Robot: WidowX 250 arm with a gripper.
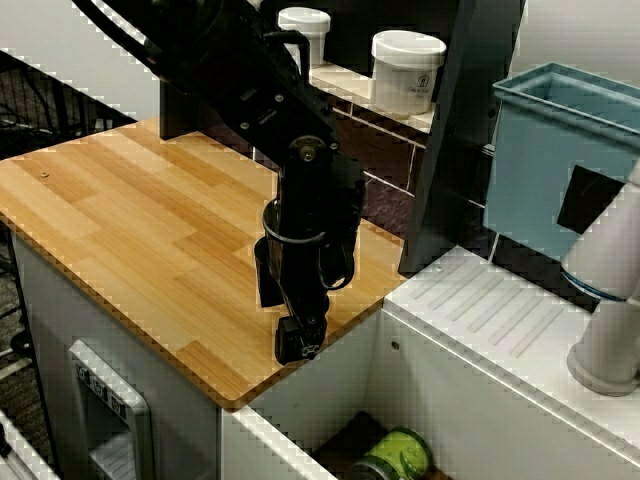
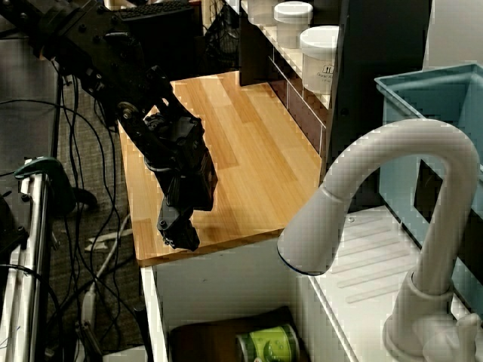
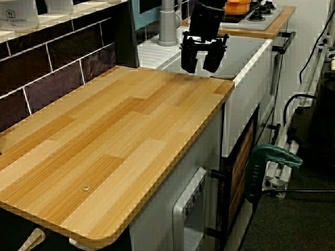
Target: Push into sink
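In the view from above, my black gripper [image 1: 298, 345] hangs fingers-down over the corner of the wooden counter [image 1: 130, 220] that borders the sink [image 1: 330, 390]. The view along the counter shows the gripper [image 3: 201, 65] open, with nothing between its two fingers [image 3: 189, 58]. A green-labelled can [image 1: 395, 458] lies on its side on the sink's brown floor, below and to the right of the gripper. From the faucet side, the gripper [image 2: 177, 234] is at the counter's edge and the can [image 2: 268, 348] lies in the sink [image 2: 219, 286].
A white faucet [image 2: 392, 196] arches over the sink beside the ridged drainboard [image 1: 500, 310]. Behind it stands a teal-blue bin [image 1: 550, 160]. White jars [image 1: 405, 70] sit on the shelf behind the counter. A stove with an orange pot [image 3: 238, 6] lies beyond the sink.
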